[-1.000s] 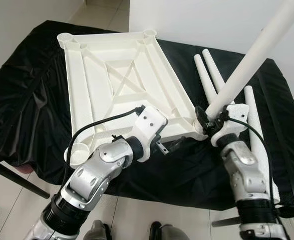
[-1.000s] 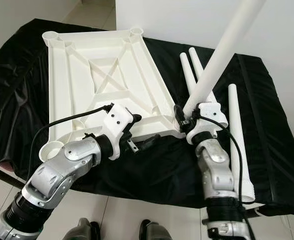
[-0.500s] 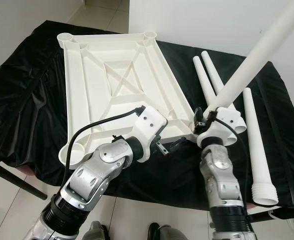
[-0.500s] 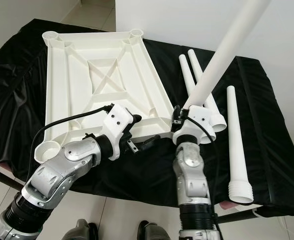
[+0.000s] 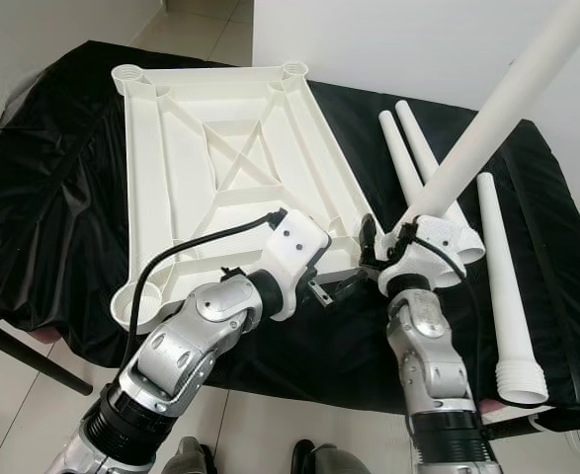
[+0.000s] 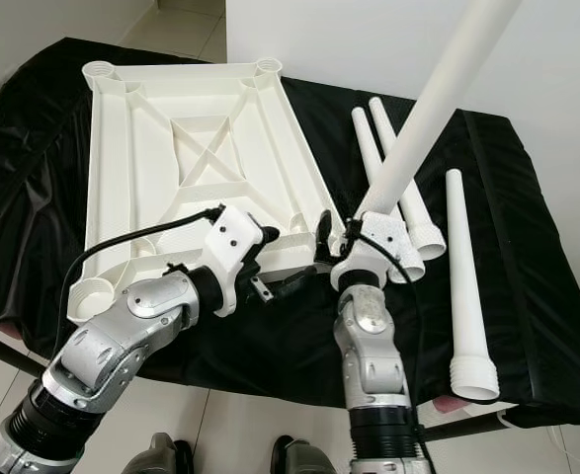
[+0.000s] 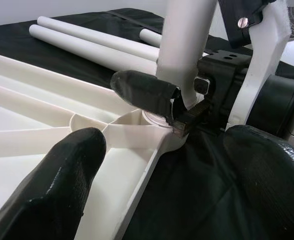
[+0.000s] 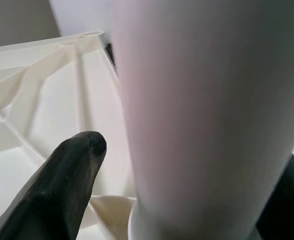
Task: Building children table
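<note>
The white plastic tabletop (image 5: 235,168) lies upside down on a table draped in black cloth (image 5: 52,178), ribbed underside facing up, with a round leg socket at each corner. At the near right corner socket (image 7: 154,117), the thick end of a white table leg (image 5: 497,109) is seated or nearly seated; the wrist views are too close to settle how far in it sits. The leg rises at a tilt, up and toward the robot's right. The right gripper (image 5: 393,247) is open around this leg just above the socket, one black finger (image 7: 144,92) standing clear of the leg's side. The left gripper (image 5: 334,288) rests at the near edge of the tabletop, just left of that corner, its two fingers spread apart and holding nothing; one fingertip (image 7: 61,185) hovers over the tabletop's rim. The other three sockets, at the near left corner (image 5: 136,301) and the two far corners, stand empty. To the right of the tabletop, three spare legs lie on the cloth: two spare legs (image 5: 408,148) side by side, touching or nearly so, partly crossed by the tilted leg, and a third leg (image 5: 502,276) farther right, apart from them, its threaded end toward the robot. Pale tiled floor (image 5: 23,395) shows beneath the table's near edge.
</note>
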